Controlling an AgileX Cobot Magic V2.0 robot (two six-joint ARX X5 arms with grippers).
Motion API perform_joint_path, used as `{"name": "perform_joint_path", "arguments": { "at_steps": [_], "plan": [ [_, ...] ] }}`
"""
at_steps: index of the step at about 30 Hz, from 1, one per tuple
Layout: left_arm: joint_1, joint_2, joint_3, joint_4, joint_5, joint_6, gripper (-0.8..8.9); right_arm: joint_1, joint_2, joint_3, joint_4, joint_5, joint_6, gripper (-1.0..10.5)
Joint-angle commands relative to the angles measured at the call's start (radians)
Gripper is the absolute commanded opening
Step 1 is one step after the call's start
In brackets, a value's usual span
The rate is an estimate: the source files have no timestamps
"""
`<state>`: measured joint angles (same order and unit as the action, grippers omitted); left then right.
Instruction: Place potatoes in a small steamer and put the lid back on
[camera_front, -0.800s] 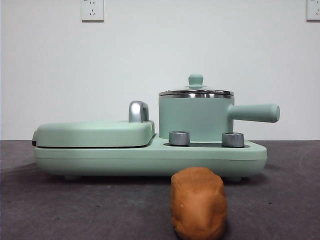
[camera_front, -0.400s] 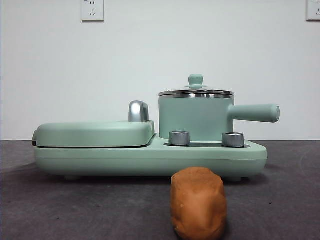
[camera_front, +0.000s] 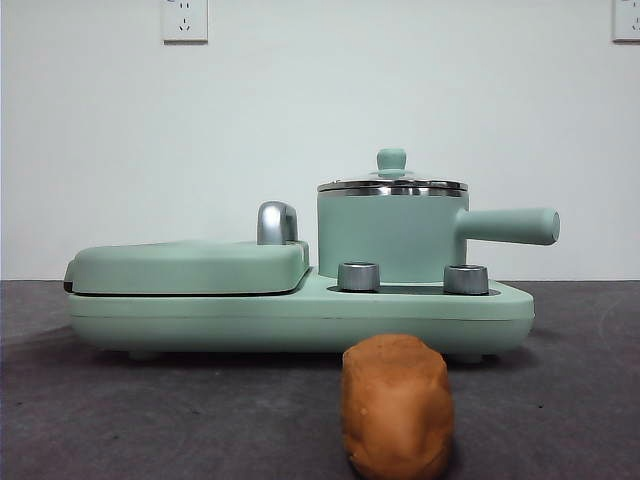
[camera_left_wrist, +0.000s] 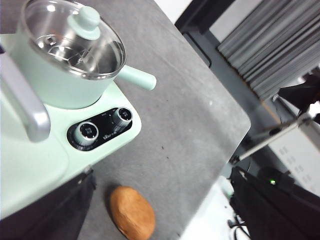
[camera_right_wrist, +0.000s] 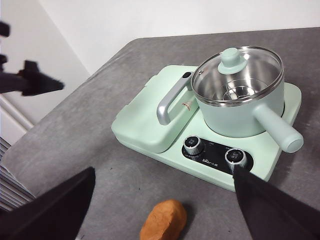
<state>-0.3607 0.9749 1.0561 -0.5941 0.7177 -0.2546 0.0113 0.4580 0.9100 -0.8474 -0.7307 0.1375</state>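
1. Orange-brown, lumpy oblong potato (camera_front: 398, 405), matte skin; lies alone on the dark grey, finely textured table (camera_front: 560, 400), in front of the appliance and free of any grip. In both wrist views it sits between the two black jaws, well below them (camera_left_wrist: 132, 214) (camera_right_wrist: 163, 219).

2. Left gripper (camera_left_wrist: 160, 220): jaws spread wide, nothing between them; held high above the table, the potato closest beneath it, the pot farther off.

3. Right gripper (camera_right_wrist: 162, 200): jaws likewise spread wide and empty; held high, potato nearest, appliance beyond.

4. Mint-green, smooth-finished cooking base (camera_front: 300, 315), flat and rounded at the corners, bearing two ribbed steel control knobs (camera_front: 359, 276) on a black panel.

5. Flat mint-green griddle cover (camera_front: 190, 266) with curved chrome handle (camera_front: 276, 222), beside the pot.

6. Small mint-green cylindrical steamer pot (camera_front: 390, 235), steel rim, straight stubby side handle (camera_front: 510, 226); seated on the base behind the knobs.

7. Round glass lid (camera_front: 392, 183), shiny steel rim, small mint-green knob; resting closed on the pot. Steel interior visible through it.
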Motion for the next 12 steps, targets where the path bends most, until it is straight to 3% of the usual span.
{"name": "perform_joint_path", "arguments": {
  "at_steps": [1, 12],
  "plan": [
    [-0.04, 0.108, 0.09, 0.013, -0.037, 0.078, 4.44, 0.0, 0.005, 0.017, 0.009, -0.002, -0.008, 4.4],
    [-0.182, 0.526, 0.472, 0.003, -0.285, 0.238, 4.44, 0.0, 0.005, 0.017, 0.008, -0.003, -0.008, 4.4]
  ]
}}
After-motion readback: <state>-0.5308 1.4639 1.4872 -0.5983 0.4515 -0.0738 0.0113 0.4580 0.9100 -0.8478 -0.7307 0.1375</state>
